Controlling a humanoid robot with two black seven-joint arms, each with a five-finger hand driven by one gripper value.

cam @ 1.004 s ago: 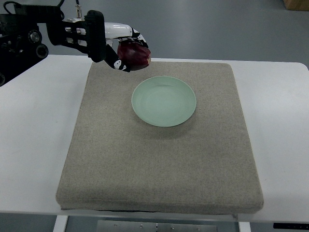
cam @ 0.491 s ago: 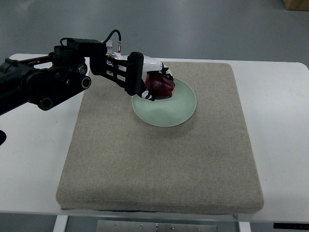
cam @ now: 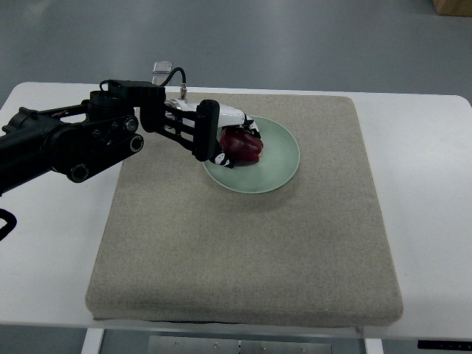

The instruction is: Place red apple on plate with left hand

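Right, red apple (cam: 244, 146) first: it sits low over the left part of the green plate (cam: 284, 158), wrapped in my left hand (cam: 225, 140), fingers (cam: 249, 127) curled across its top and side. Whether its underside is actually touching the plate I cannot tell from this steep angle (my palm blocks the contact line), so I treat it as not yet set down.

Now the release. I judge the thing to do is ease down until the apple bears on the plate, then open the fingers slowly and evenly, so nothing nudges it sideways. It is slightly nearer the plate's left rim than the right, and a round fruit on a shallow dish could roll toward that edge, so a small shift toward the centre before letting go looks worthwhile. Then lift the hand straight up and clear, not dragging back across the rim.

Around the plate lies the beige mat (cam: 243, 243), flat on the white table (cam: 51, 221). No right arm shows anywhere in the picture.
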